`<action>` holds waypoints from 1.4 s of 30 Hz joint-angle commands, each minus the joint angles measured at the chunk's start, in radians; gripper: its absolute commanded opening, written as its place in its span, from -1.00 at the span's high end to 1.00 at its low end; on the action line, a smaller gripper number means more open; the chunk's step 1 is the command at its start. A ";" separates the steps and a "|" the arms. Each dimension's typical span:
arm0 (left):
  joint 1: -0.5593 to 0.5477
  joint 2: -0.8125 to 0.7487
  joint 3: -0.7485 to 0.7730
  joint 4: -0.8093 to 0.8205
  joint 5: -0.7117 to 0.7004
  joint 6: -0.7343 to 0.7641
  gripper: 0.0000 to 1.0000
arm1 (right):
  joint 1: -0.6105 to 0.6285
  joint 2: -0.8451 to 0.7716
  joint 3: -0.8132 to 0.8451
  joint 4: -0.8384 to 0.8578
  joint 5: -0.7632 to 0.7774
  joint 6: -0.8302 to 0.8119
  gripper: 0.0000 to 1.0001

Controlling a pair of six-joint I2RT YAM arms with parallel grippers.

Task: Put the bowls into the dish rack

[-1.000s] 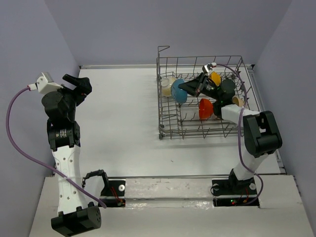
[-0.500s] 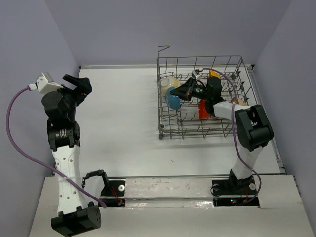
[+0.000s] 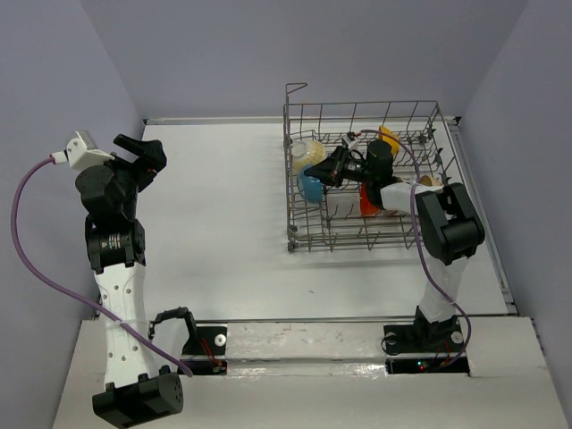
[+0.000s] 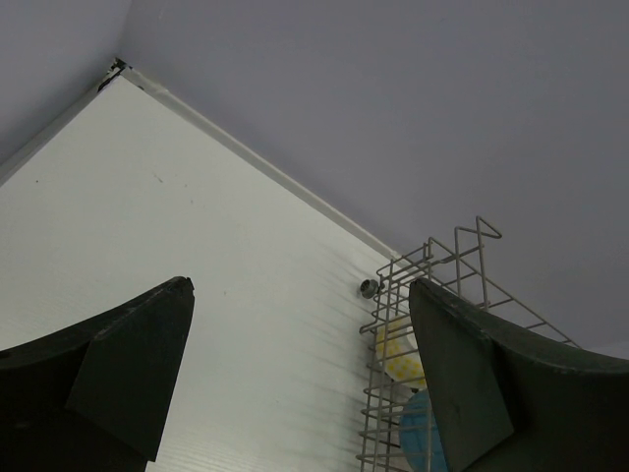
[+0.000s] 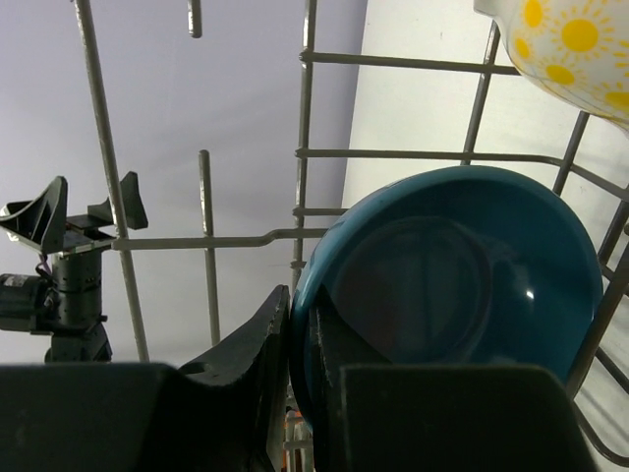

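Four bowls visible inside dish rack (image 3: 357, 246): flowered bowl (image 3: 307, 154), yellow bowl (image 3: 391, 138), orange-red bowl (image 3: 369, 198), blue bowl (image 3: 310, 186). White one not identifiable. Blue bowl at rack's left end, rim pinched by right claw (image 5: 300, 315); release pending. Left claw (image 4: 298, 290) wide open, empty, well left of rack. Rack wall wires and flowered bowl crowd blue bowl; likely exit upward.

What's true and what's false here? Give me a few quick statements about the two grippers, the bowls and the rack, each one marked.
1. The right gripper is shut on the blue bowl's rim. True.
2. The left gripper holds a bowl. False: it is open and empty.
3. The blue bowl lies outside the dish rack. False: it is inside the rack.
4. The flower-pattern bowl is in the rack next to the blue bowl. True.
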 commanded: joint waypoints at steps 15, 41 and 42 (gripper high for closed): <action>0.003 -0.006 0.007 0.059 0.015 0.009 -0.98 | 0.000 -0.056 0.140 -0.516 0.213 -0.403 0.74; 0.005 -0.002 0.015 0.060 0.027 0.004 -0.98 | 0.000 -0.077 0.206 -0.852 0.571 -0.687 0.39; 0.005 -0.003 0.015 0.060 0.027 0.004 -0.98 | 0.000 -0.077 0.209 -0.860 0.576 -0.694 0.39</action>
